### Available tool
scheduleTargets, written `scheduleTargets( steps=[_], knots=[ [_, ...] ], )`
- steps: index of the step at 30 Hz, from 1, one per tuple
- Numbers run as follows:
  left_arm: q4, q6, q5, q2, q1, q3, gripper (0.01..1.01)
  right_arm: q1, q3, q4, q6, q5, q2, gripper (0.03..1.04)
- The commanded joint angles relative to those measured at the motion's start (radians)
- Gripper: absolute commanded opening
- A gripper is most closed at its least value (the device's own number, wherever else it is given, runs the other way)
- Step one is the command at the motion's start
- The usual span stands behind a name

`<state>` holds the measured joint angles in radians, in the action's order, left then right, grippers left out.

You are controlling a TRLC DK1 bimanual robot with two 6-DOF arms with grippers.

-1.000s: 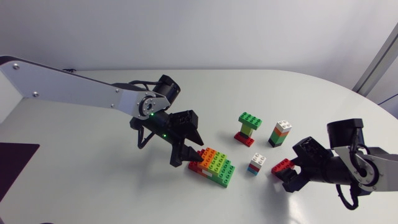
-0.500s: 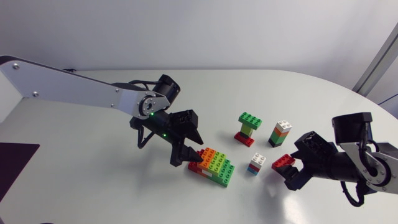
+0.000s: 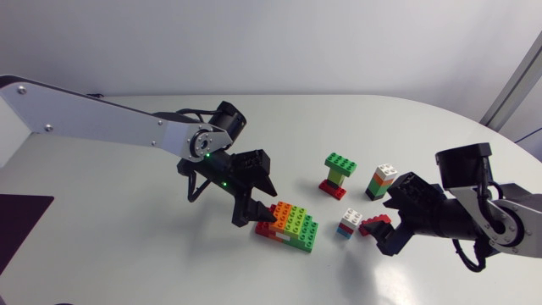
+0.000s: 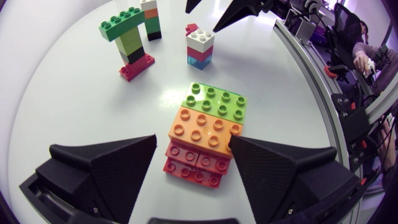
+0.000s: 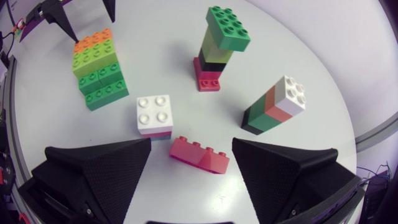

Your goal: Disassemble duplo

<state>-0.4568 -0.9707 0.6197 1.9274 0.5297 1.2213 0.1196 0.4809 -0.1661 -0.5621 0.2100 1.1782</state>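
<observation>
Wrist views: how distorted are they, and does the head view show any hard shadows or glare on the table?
Left wrist view: the fisheye bows the edge of the white table into a curve. Right wrist view: same bowing; the loose red brick casts a faint shadow. Head view: even light, soft shadows only, but a patch of glare below the right gripper.

**A:** Head camera?
**B:** Fixed, high above the table (image 3: 127,254), tilted down. Farthest view; takes in the left arm (image 3: 102,120) and the right arm (image 3: 508,222).

**A:** Left wrist?
**B:** On the left arm's last link, close in. Looks steeply down past the left gripper (image 4: 193,142) and on across to the right gripper (image 4: 231,11).

**A:** Right wrist?
**B:** Same mount on the right arm, close over the right gripper. Faces back the opposite way, toward the left gripper.

**A:** Overlap?
**B:** All three share the table's middle: stepped stack (image 5: 98,65), white-topped cube (image 5: 154,115), green-topped tower (image 5: 222,42).
</observation>
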Motion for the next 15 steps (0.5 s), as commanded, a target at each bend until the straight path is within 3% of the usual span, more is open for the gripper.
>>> scheduleTargets(
  steps=[1, 8, 15],
  knots=[
    [-0.019, 0.004, -0.009, -0.016, 0.004, 0.014, 0.833, 0.043, 0.025, -0.024, 0.019, 0.006, 0.005, 0.95],
    [-0.028, 0.001, -0.009, -0.027, 0.003, 0.006, 0.846, 0.123, 0.065, -0.018, 0.025, 0.006, 0.089, 0.95],
    [-0.029, -0.011, -0.009, -0.031, 0.0, -0.006, 0.867, 0.135, 0.114, 0.019, 0.008, 0.006, 0.233, 0.92]
  ],
)
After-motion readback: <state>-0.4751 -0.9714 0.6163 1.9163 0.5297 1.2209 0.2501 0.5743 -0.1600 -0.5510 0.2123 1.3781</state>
